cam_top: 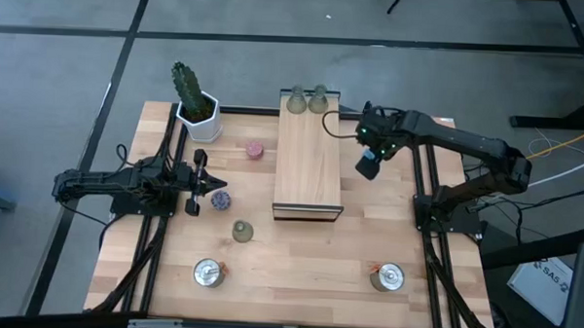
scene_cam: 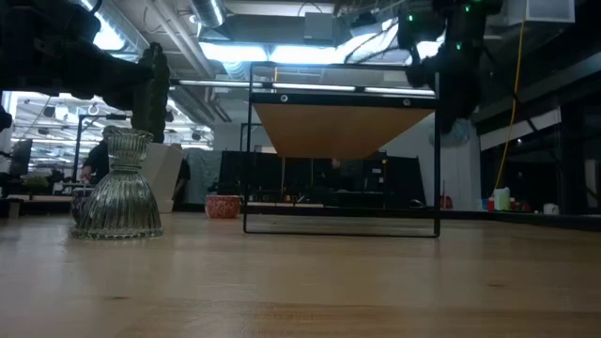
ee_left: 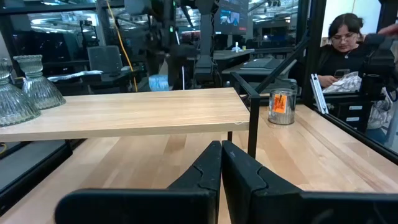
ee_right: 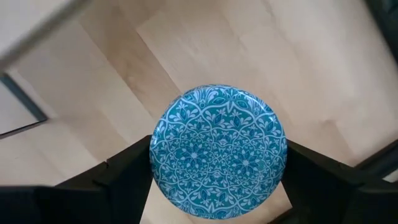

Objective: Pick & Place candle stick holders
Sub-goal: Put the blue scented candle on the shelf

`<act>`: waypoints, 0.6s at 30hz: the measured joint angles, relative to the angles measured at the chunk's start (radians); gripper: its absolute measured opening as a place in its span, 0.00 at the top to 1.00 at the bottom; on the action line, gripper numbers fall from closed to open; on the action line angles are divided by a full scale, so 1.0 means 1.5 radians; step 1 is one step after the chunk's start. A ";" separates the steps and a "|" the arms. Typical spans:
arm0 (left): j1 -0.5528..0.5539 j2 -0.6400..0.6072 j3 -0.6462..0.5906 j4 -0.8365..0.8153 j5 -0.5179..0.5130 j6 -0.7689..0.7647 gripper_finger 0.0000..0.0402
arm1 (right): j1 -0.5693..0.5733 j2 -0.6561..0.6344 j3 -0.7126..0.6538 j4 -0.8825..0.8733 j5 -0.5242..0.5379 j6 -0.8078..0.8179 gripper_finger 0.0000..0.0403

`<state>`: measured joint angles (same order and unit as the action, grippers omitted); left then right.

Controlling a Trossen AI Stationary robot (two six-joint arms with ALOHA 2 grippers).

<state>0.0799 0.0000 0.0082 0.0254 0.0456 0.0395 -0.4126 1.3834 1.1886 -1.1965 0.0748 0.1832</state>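
My right gripper (cam_top: 368,167) is shut on the blue patterned holder (ee_right: 217,152), above the table just right of the raised wooden board (cam_top: 309,165). My left gripper (cam_top: 217,186) is shut and empty at the table's left, high over the table, with the purple holder (cam_top: 219,198) down below its tips. Two olive-green bell holders (cam_top: 296,101) (cam_top: 319,100) stand on the board's far end and a third (cam_top: 242,230) on the table. The pink holder (cam_top: 255,149) stands left of the board. Two silver holders (cam_top: 208,272) (cam_top: 388,276) stand near the front edge. My right gripper pinches the blue holder's round side wall (ee_right: 157,163) between its two fingers, one on each opposite side. The fingers come from above, pointing down. The holder is lifted clear of the table, level, with its patterned face up toward the wrist.
A cactus in a white pot (cam_top: 192,107) stands at the far left corner. The board rests on a black frame (scene_cam: 343,230) with open space under it. Black rails (cam_top: 159,218) run along both table sides. A person (ee_left: 342,43) sits beyond the table's right edge.
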 joint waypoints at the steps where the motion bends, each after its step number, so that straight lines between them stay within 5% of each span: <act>1: 0.000 0.000 0.000 0.000 0.000 0.000 0.98 | 0.000 0.001 0.016 -0.011 0.000 -0.007 0.23; 18: 0.000 0.000 0.000 0.000 0.000 0.000 0.98 | 0.000 0.122 0.264 -0.157 0.000 -0.105 0.23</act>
<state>0.0797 -0.0002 0.0082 0.0254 0.0456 0.0398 -0.4126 1.5664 1.5846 -1.4318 0.0750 0.0249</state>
